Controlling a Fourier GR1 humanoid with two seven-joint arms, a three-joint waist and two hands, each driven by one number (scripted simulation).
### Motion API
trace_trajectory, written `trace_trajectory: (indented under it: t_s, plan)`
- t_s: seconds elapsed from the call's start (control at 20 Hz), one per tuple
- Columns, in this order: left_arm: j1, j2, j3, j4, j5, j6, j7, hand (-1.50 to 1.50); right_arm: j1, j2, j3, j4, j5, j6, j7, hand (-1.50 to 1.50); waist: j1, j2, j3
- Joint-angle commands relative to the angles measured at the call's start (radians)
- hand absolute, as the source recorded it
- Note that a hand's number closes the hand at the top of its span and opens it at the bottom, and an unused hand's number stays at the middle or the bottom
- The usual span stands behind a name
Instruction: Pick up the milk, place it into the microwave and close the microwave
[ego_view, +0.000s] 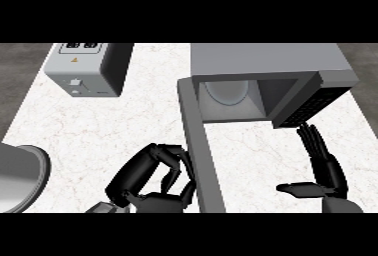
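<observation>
On the far right of the white marble counter (96, 130) stood the microwave (266, 62), its cavity facing the near side with a pale round turntable (225, 95) visible inside. Its door (201, 150) swung wide open, reaching as a long grey bar toward the near edge and splitting the counter into a broad left stretch and a narrower right one. Just left of that door, the left hand (151, 182) hung with fingers curled inward; whether they enclosed anything could not be told, and the milk itself was not visible anywhere. Right of the door, the right hand (325, 170) had straight fingers pointing toward the microwave's control panel (310, 105), thumb spread, holding nothing. A toaster (88, 67) sat at the far left. A grey rounded object (18, 177) overlapped the near left edge.
</observation>
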Motion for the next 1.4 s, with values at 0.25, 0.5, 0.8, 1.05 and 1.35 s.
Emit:
trace_trajectory:
  t_s: [0.25, 0.5, 0.8, 1.05, 1.35]
  plan:
    - [-0.175, 0.0, -0.212, 0.495, -0.078, 0.279, -0.243, 1.5, 0.233, -0.043, 0.05, -0.335, -0.033, 0.084, 0.005, -1.5, -0.013, 0.008, -0.001]
    - [-0.277, 0.0, -0.3, 0.672, 0.031, 0.476, -0.389, 1.5, 0.251, -0.09, 0.036, -0.484, -0.169, 0.209, 0.111, -1.5, -0.019, 0.011, -0.001]
    - [-0.374, 0.0, -0.446, 0.771, 0.256, 0.648, -0.456, 1.5, 0.315, -0.118, 0.05, -0.64, -0.262, 0.261, 0.18, -1.5, -0.053, 0.017, -0.002]
    - [-0.457, 0.0, -0.519, 0.867, 0.398, 0.648, -0.467, 1.5, 0.276, -0.141, 0.044, -0.717, -0.331, 0.259, 0.271, -1.5, -0.068, 0.026, -0.002]
    - [-0.546, 0.0, -0.512, 0.821, 0.537, 0.72, -0.511, 1.5, 0.306, -0.156, 0.089, -0.837, -0.386, 0.302, 0.34, -1.5, -0.126, 0.031, -0.005]
